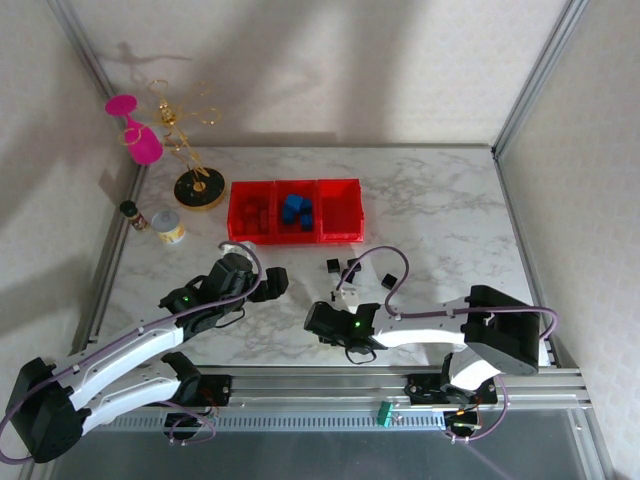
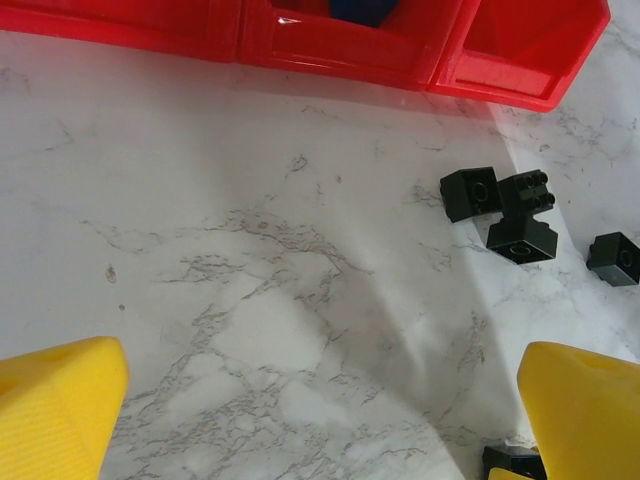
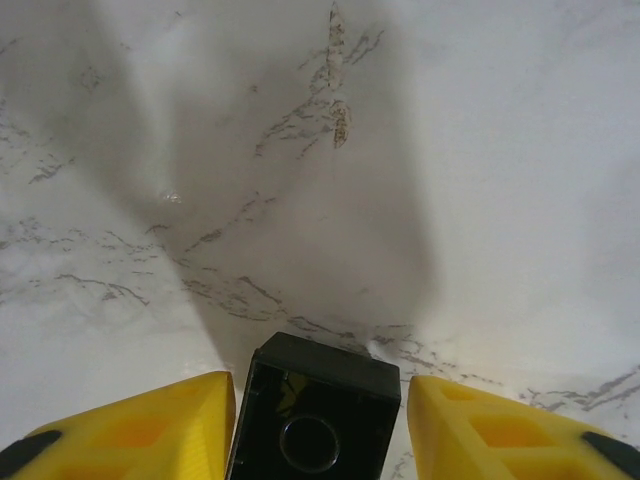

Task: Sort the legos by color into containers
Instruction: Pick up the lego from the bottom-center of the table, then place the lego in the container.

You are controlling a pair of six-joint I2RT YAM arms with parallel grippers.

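The containers (image 1: 295, 212), three joined red bins, stand at the table's back centre; the left one holds red legos (image 1: 252, 215) and the middle one blue legos (image 1: 296, 208). Black legos (image 1: 352, 268) lie loose in front of the bins, and they appear in the left wrist view as a cluster (image 2: 505, 210) below the bins (image 2: 350, 50). My right gripper (image 3: 320, 385) straddles one black lego (image 3: 318, 420) lying hollow side up, its fingers close on both sides with a sliver of table still showing on the right. My left gripper (image 2: 320, 400) hangs wide open over bare marble left of the black legos.
At the back left stand a gold stand on a black base (image 1: 197, 188), a pink glass (image 1: 145, 145), a small tin can (image 1: 170, 227) and a little bottle (image 1: 130, 210). Metal frame rails run along the table's edges.
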